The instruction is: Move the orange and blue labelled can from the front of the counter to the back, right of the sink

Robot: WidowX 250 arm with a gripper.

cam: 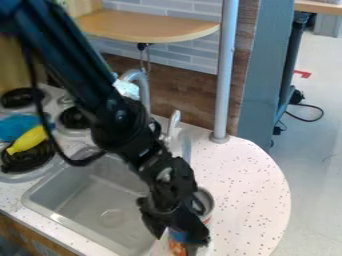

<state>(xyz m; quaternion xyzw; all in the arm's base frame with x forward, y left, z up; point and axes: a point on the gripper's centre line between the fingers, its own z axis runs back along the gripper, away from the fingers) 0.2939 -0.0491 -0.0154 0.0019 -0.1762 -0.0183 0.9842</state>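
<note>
Behind the claw (179,237): a can (210,204).

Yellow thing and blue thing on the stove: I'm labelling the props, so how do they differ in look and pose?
The yellow thing is narrow and tapered; the blue thing is broader. The yellow thing lies at a slant over the front burner; the blue thing lies behind it, reaching the picture's left edge. Both rest among the burners.
</note>
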